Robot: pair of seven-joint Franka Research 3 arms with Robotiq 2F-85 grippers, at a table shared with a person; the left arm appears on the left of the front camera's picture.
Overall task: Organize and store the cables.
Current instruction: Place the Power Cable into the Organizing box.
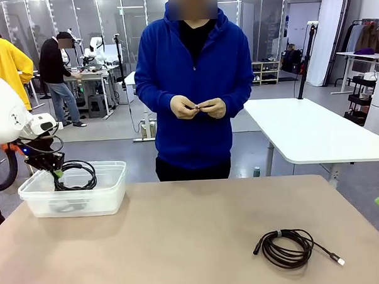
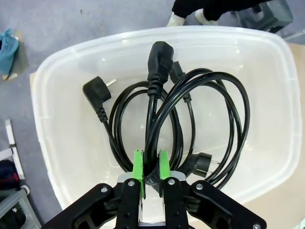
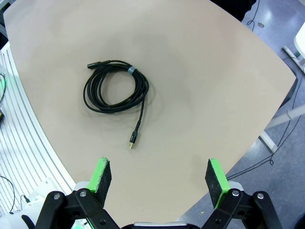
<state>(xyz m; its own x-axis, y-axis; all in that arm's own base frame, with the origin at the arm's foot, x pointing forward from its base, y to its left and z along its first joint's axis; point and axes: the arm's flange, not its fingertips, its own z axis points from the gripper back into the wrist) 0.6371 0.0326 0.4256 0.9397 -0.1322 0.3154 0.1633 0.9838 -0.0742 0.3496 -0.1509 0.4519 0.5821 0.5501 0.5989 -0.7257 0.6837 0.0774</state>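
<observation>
left wrist view: left gripper clenched on power cable over clear bin
right wrist view: right gripper spread wide, empty, above tied cable on table

Front camera faces across the table toward a person. Left wrist looks closely down into a tub (front's left side); right wrist overlooks the same table.

Translucent plastic bin, matt beige tabletop, black rubbery cables (faintly glossy)
</observation>
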